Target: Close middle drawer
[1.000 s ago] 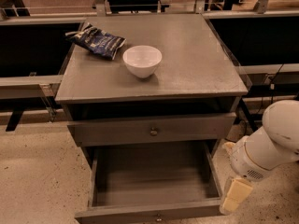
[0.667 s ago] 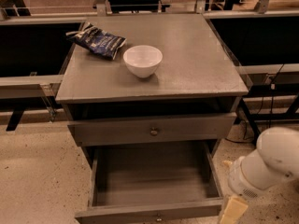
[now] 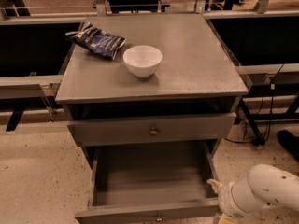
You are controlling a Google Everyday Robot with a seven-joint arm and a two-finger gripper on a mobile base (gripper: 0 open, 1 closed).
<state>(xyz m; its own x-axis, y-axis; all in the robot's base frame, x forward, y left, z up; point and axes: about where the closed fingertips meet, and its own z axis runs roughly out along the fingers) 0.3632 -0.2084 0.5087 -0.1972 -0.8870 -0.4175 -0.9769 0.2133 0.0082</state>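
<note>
The middle drawer (image 3: 149,181) is pulled far open below the cabinet top; its deep grey box holds nothing, and its flat front (image 3: 117,215) with a small round knob (image 3: 159,217) sits at the bottom edge of the camera view. My gripper (image 3: 219,217) is at the lower right, just beside the drawer's front right corner, partly cut off by the frame edge. The white arm (image 3: 266,190) leads to it from the right.
The drawer above (image 3: 153,131) stands slightly out, knob in the middle. On the grey cabinet top (image 3: 196,69) are a white bowl (image 3: 142,59) and a dark blue chip bag (image 3: 98,40). Black cables and frame legs (image 3: 254,125) are on the right. Speckled floor lies left.
The arm has dropped lower and moved left, bringing the gripper down to the open drawer's front right corner. The drawer and tabletop items have not moved.
</note>
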